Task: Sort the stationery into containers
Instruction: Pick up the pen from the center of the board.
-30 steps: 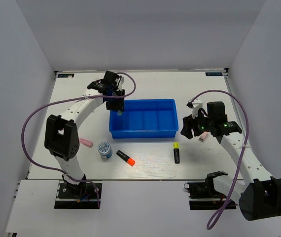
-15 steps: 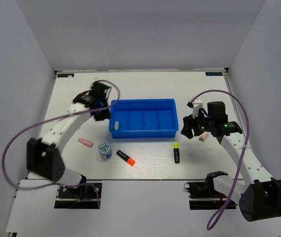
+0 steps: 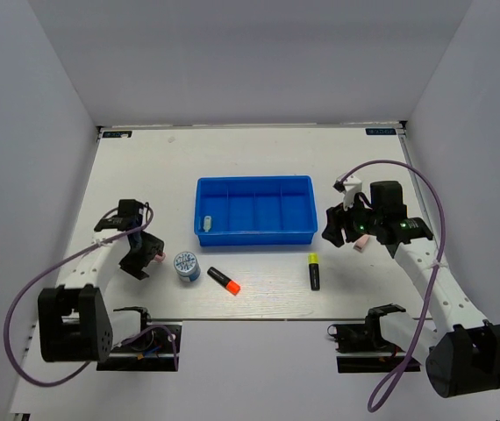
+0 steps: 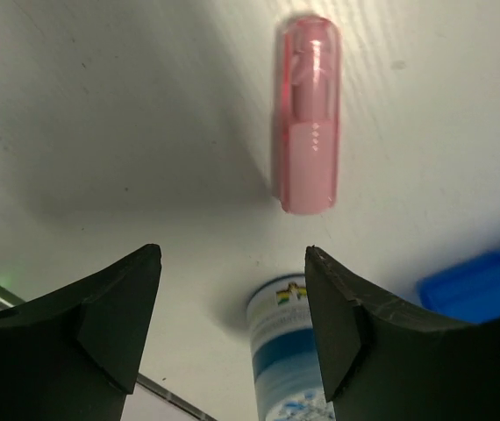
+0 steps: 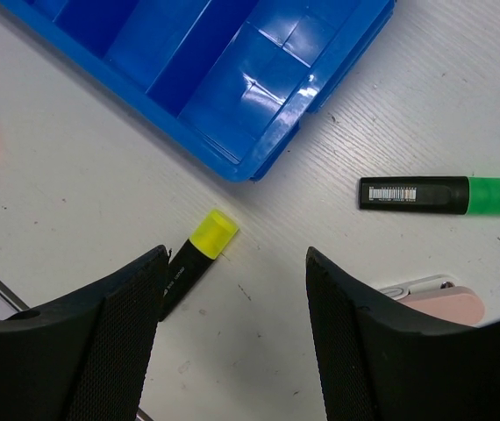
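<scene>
The left gripper [image 4: 232, 263], spread empty, was moved from the tray [image 3: 254, 181] to the pink eraser [image 4: 307, 123]; the right gripper [image 5: 237, 256] was kept spread.

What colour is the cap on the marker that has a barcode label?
Green. The cap of that marker shows best in the right wrist view.

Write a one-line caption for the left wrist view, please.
Open left gripper near a pink eraser lying on the table, with the blue-and-white can close by.
</scene>
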Controlling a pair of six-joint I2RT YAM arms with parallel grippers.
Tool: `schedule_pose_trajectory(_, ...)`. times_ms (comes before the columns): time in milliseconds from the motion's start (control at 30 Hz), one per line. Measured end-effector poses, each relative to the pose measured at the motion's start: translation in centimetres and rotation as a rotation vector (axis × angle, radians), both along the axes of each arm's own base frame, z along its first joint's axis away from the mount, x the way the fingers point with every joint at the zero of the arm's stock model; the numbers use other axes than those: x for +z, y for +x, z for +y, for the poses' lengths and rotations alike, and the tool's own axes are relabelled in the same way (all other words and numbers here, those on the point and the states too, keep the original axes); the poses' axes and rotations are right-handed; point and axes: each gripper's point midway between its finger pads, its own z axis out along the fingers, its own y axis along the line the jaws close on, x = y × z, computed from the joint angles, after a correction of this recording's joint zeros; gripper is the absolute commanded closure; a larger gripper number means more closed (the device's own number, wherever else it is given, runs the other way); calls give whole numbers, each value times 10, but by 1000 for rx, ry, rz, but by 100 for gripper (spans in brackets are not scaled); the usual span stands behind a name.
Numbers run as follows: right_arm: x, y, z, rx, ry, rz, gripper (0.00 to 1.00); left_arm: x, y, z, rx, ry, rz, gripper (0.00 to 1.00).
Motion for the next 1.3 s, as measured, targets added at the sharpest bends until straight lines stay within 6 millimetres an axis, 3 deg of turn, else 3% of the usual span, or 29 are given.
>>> schedule_pose_trajectory(200,2,0,0,-1,2,-5,33,-24,12,-4,47,-55,68,23)
schedule_pose_trajectory(500,1,0,-1,-6,1,-6,33,-13,48,1,63,-53,50,23)
schedule_pose_trajectory(833,2,2,-4,-17,-9,-13,33,-26,29,5,71,-53,180,25)
schedule_pose_trajectory(967,4,1,-4,-17,-7,-19,33,-31,29,5,70,-53,191,31)
schedule_pose_trajectory(1067,4,1,-4,-17,-6,-21,33,-40,29,4,70,-60,206,39)
schedule_pose_trajectory(1133,5,1,-4,-18,-5,-23,33,-41,32,2,71,-73,198,51)
schedule_pose_trajectory(1167,5,1,-4,-18,-5,-25,33,-42,35,1,69,-81,189,64)
schedule_pose_trajectory(1300,5,1,-4,-18,-4,-25,33,-42,37,0,52,-88,180,90)
